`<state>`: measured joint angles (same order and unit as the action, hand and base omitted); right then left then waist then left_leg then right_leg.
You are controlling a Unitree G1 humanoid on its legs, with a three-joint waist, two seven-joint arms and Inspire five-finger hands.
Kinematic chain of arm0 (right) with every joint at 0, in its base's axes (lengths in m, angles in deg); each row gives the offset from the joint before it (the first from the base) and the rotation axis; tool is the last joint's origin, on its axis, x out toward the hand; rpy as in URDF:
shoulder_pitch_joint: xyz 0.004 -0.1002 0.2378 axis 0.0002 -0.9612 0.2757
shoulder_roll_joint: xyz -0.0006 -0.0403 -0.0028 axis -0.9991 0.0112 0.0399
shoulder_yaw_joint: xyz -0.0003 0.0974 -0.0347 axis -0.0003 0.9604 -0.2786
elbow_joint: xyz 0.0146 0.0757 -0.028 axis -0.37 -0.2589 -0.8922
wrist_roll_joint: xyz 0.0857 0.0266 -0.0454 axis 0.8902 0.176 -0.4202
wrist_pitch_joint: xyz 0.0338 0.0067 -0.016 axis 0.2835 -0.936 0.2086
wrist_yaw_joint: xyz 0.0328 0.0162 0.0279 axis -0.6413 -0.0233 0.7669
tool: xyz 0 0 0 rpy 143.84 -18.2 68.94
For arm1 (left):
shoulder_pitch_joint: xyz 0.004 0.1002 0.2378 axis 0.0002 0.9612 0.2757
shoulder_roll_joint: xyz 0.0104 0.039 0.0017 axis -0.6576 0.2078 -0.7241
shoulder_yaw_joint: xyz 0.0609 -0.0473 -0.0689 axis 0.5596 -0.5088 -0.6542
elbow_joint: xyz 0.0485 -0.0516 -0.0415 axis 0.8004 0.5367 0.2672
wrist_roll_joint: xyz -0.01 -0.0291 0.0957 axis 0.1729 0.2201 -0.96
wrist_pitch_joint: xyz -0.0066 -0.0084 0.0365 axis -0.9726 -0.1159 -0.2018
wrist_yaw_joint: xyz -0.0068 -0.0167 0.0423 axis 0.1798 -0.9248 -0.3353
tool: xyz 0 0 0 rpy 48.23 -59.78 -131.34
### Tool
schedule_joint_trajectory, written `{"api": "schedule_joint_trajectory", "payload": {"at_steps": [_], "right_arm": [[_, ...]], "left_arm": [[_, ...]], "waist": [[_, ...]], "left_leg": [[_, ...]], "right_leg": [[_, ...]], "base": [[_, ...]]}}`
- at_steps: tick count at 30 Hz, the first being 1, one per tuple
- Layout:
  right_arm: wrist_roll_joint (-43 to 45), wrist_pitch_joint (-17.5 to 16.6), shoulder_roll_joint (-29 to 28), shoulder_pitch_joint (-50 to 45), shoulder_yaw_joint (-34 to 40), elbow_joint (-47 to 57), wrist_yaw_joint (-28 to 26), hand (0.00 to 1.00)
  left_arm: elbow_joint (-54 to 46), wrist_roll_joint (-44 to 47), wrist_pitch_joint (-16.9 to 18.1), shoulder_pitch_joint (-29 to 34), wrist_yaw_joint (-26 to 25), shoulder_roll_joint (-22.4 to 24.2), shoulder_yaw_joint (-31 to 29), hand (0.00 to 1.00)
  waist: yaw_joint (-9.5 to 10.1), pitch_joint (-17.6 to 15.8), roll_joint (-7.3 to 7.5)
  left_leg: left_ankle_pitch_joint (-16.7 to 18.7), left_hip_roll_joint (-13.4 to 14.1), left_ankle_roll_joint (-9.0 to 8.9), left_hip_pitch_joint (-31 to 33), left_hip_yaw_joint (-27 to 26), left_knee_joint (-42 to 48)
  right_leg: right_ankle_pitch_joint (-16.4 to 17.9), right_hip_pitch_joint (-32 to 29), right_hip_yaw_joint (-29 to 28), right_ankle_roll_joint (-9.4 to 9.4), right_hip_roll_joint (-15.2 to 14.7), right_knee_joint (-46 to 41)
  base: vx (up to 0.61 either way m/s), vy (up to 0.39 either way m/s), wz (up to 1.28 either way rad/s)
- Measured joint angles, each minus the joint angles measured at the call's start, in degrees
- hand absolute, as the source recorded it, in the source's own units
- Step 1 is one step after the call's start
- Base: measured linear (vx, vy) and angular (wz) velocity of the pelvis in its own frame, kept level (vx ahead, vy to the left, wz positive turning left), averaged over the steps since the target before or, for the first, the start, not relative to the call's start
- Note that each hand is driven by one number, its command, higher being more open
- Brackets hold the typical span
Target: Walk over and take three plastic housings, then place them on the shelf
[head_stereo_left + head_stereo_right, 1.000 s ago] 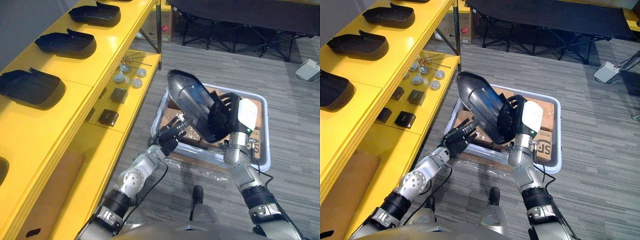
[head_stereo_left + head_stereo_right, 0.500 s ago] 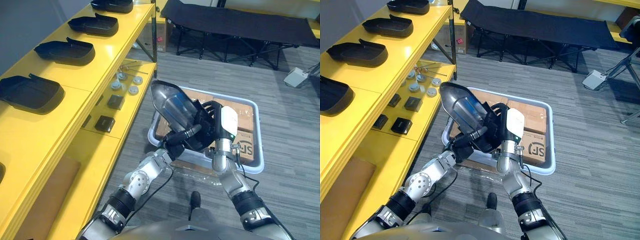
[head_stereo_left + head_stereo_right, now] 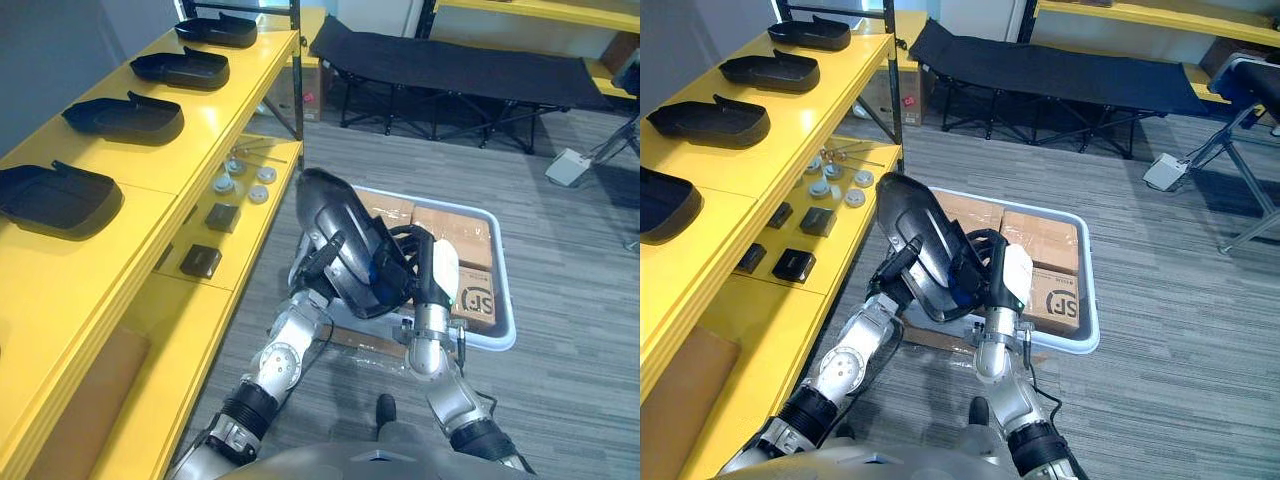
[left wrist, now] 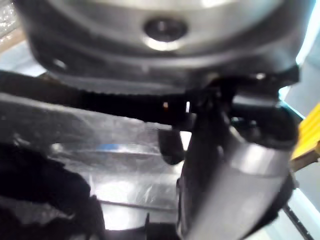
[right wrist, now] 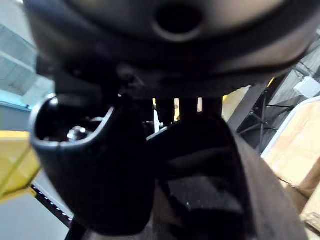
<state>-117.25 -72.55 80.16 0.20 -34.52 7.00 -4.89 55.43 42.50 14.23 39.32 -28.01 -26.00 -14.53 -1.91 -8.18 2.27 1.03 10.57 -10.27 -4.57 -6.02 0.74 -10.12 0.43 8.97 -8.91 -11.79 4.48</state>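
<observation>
A glossy black plastic housing (image 3: 343,243) is held up in front of me, above the near edge of the white bin (image 3: 503,326). My right hand (image 3: 418,272) is shut on its right end, white thumb cover outward. My left hand (image 3: 318,262) is closing on its left edge; in the left wrist view the thumb (image 4: 225,170) presses on the shiny housing (image 4: 110,165). The right wrist view shows the right thumb (image 5: 100,165) curled against the dark housing (image 5: 210,180). Several more housings lie in a row on the yellow shelf (image 3: 190,130), the nearest one (image 3: 55,198) at the left.
The bin holds cardboard boxes (image 3: 445,225). A lower yellow shelf carries small round parts (image 3: 240,180) and black blocks (image 3: 221,216). A black folding cot (image 3: 450,65) stands behind the bin, and a grey box (image 3: 568,165) lies on the floor at the right.
The camera has shifted, showing more floor. My left hand has risen from below the housing and is closing on its left edge. The housing has come nearer, held in my right hand.
</observation>
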Motion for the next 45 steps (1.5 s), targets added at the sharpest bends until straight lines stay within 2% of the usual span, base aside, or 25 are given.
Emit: {"api": "schedule_joint_trajectory", "payload": {"at_steps": [5, 11, 12, 17, 21, 23, 24, 26, 27, 29, 31, 32, 33, 34, 38, 45], "right_arm": [[-0.16, -4.02, -0.85, -1.13, -0.17, 1.04, -0.07, 0.0], [-0.04, -4.65, -1.98, -1.75, 0.1, 1.13, 0.26, 0.0], [-0.03, -4.88, -1.98, -1.82, 0.09, 1.13, 0.69, 1.0], [0.7, -6.41, -1.91, -2.02, -0.36, 1.59, 1.38, 1.0], [5.7, -5.61, -1.8, -2.21, -1.39, 3.22, 1.36, 1.0], [9.13, -4.33, -1.68, -2.87, -0.37, 10.14, 1.27, 1.0], [9.52, -4.27, -1.44, -2.96, -0.13, 11.53, 1.07, 1.0], [13.65, -4.66, -1.14, -3.23, -0.27, 15.33, -1.17, 1.0], [15.38, -4.76, -1.24, -3.23, -0.21, 15.91, -1.8, 1.0], [20.93, -5.68, -1.45, -4.04, 0.14, 17.05, -5.24, 1.0], [25.04, -5.76, -1.75, -4.81, 0.53, 17.87, -8.66, 1.0], [26.55, -5.76, -1.86, -5.27, 0.98, 18.35, -9.51, 1.0], [29.95, -6.08, -2.29, -6.99, 3.75, 19.88, -11.37, 1.0], [31.42, -6.46, -2.24, -8.06, 5.98, 20.47, -12.28, 1.0], [36.08, -6.77, -2.05, -11.21, 13.48, 21.43, -15.56, 1.0], [42.79, -6.67, -2.02, -14.24, 10.86, 21.94, -26.1, 1.0]], "left_arm": [[-0.27, 2.34, 1.45, 1.25, 0.53, 1.1, -0.3, 0.0], [-0.27, -1.35, 0.86, 1.31, 1.61, 1.32, -1.16, 0.0], [-0.27, -1.93, 0.5, 1.31, 2.64, 1.34, -1.4, 0.0], [-0.31, -3.65, 0.88, 1.3, 5.07, 1.3, -1.49, 0.0], [-2.98, -13.29, 1.28, 1.53, 3.99, 1.21, -2.23, 0.0], [-11.27, -21.27, 1.26, 4.68, 2.99, 1.12, -5.17, 0.0], [-13.91, -23.25, 1.25, 5.58, 2.75, 1.1, -5.63, 0.0], [-21.8, -33.86, 1.33, 6.72, 0.73, 0.64, -6.58, 0.0], [-23.29, -36.63, 1.53, 6.94, 0.08, 0.69, -7.25, 0.0], [-26.77, -49.77, 3.02, 7.62, -3.33, 0.48, -10.65, 0.0], [-27.98, -59.07, 4.72, 8.5, -5.72, 0.45, -11.97, 0.0], [-28.55, -61.25, 5.25, 8.87, -6.68, 0.5, -12.54, 0.0], [-30.07, -67.7, 6.54, 10.57, -9.41, 0.43, -15.6, 0.0], [-30.97, -69.96, 6.92, 11.51, -10.85, 0.24, -17.91, 0.0], [-32.62, -71.66, 8.45, 13.91, -13.18, -0.31, -24.52, 0.0], [-35.25, -64.76, 9.29, 21.5, -6.53, -1.0, -21.93, 0.0]], "waist": [[0.03, 0.5, 0.8], [0.0, 0.57, 0.92], [-0.01, 0.57, 0.92], [0.03, 0.63, 1.03], [0.21, 0.7, 1.12], [-0.09, 0.76, 1.01], [-0.03, 0.77, 1.0], [0.34, 1.13, 0.84], [0.32, 1.26, 0.75], [0.17, 2.27, 0.12], [0.16, 2.71, -0.51], [0.19, 2.8, -0.67], [0.1, 3.14, -1.23], [0.01, 3.3, -1.49], [0.05, 3.55, -1.65], [-0.02, 4.27, -2.17]], "left_leg": [[0.16, 0.0, 0.24, -0.01, -0.33, -0.15], [0.27, -0.01, 0.07, -0.03, -0.66, -0.21], [0.28, -0.01, 0.06, -0.02, -0.71, -0.23], [0.29, -0.02, 0.07, -0.12, -0.98, -0.2], [0.41, -0.02, -0.05, -0.13, -1.0, 0.06], [0.5, 0.04, -0.14, -0.28, -1.17, 0.15], [0.53, 0.04, -0.15, -0.37, -1.22, 0.15], [0.55, 0.04, -0.17, -0.7, -1.26, 0.15], [0.57, 0.03, -0.17, -0.85, -1.26, 0.15], [0.65, 0.03, -0.17, -0.99, -1.26, 0.15], [0.85, 0.03, -0.13, -1.12, -1.25, 0.16], [0.85, 0.03, -0.12, -1.15, -1.25, 0.17], [0.85, 0.03, -0.11, -1.16, -1.24, 0.16], [0.85, 0.03, -0.11, -1.22, -1.24, 0.16], [0.86, 0.03, -0.13, -1.7, -1.27, 0.1], [0.95, 0.04, -0.21, -1.17, -1.4, 0.1]], "right_leg": [[0.07, -0.35, -0.2, 0.02, 0.0, 0.0], [0.07, -0.47, -0.44, 0.01, -0.01, 0.0], [0.08, -0.5, -0.48, 0.01, -0.01, -0.01], [0.08, -0.5, -0.62, 0.01, -0.01, 0.0], [0.07, -0.52, -0.56, 0.01, 0.0, -0.01], [0.06, -0.49, -0.62, 0.02, 0.06, -0.01], [0.06, -0.44, -0.64, 0.01, 0.06, -0.02], [0.05, -0.15, -0.66, 0.01, 0.06, -0.02], [0.05, 0.01, -0.66, 0.01, 0.06, -0.02], [0.06, 0.22, -0.64, 0.01, 0.06, -0.01], [0.09, 0.4, -0.6, -0.01, 0.06, -0.01], [0.1, 0.43, -0.6, -0.01, 0.06, -0.01], [0.16, 0.43, -0.59, -0.04, 0.06, -0.01], [0.21, 0.48, -0.59, -0.07, 0.06, -0.01], [0.49, 0.84, -0.57, 0.07, 0.06, 0.0], [0.95, 0.28, -0.57, 0.3, 0.06, 0.02]], "base": [[0.0, 0.002, -0.02], [0.0, 0.003, -0.02], [0.0, 0.0, 0.0], [0.0, 0.0, 0.0], [0.0, 0.0, 0.0], [-0.02, 0.001, -0.04], [-0.02, 0.003, -0.03], [0.0, 0.0, 0.0], [0.0, 0.0, 0.0], [0.0, 0.0, 0.0], [0.0, 0.0, 0.0], [-0.03, 0.003, 0.0], [0.0, 0.0, 0.0], [0.0, 0.0, 0.0], [0.0, 0.0, 0.0], [0.0, 0.0, 0.0]]}}
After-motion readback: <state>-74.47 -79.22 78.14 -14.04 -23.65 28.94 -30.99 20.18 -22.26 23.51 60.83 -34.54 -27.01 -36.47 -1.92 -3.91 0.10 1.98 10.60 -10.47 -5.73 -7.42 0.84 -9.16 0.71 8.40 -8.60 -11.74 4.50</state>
